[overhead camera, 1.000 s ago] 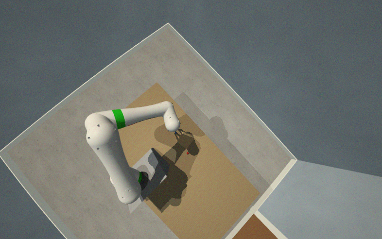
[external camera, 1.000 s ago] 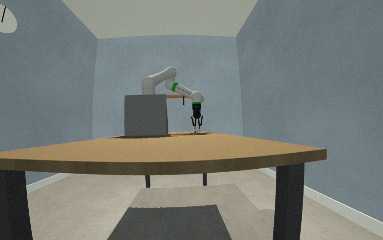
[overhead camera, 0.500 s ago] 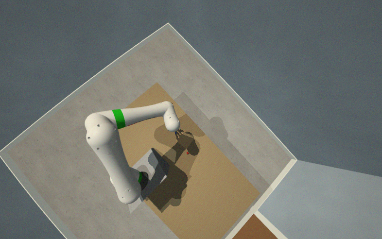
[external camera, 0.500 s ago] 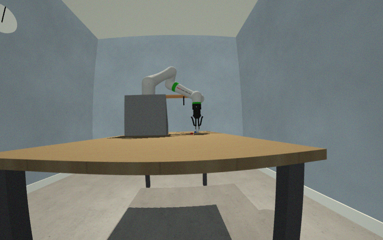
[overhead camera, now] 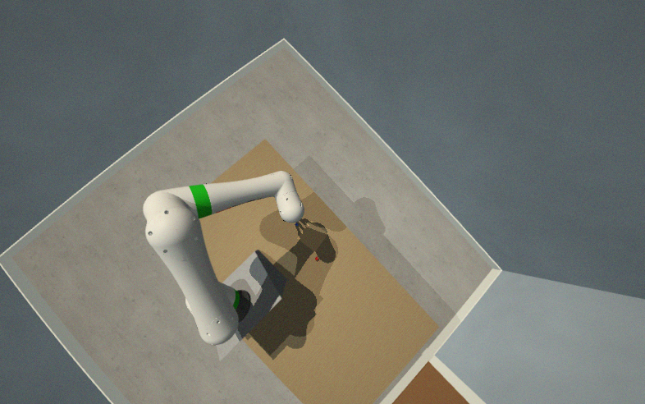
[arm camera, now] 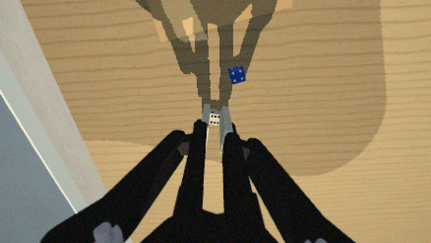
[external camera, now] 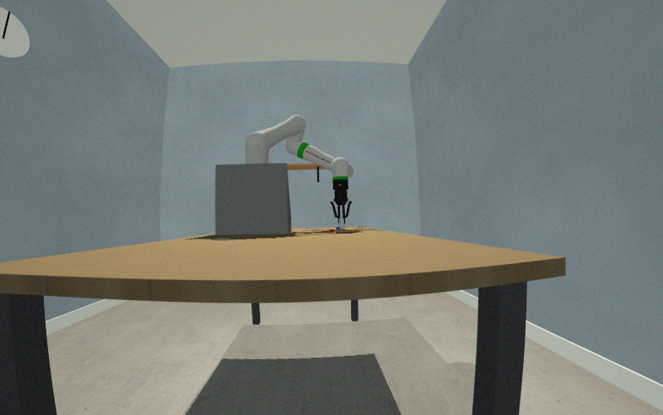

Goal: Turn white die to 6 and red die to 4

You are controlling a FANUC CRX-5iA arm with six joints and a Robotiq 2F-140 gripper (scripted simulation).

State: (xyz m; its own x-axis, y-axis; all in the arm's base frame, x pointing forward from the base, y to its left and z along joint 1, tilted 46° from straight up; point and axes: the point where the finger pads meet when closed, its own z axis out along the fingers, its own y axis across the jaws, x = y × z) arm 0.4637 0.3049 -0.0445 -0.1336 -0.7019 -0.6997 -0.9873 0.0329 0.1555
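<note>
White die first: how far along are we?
Nothing looks finished yet. The hand is pinching the white die between its fingertips, low over the bare table. The blue die sits apart. Left: white to 6, red die to 4, then release.

White arm [overhead camera: 179,250], green bands, black fingers.
</note>
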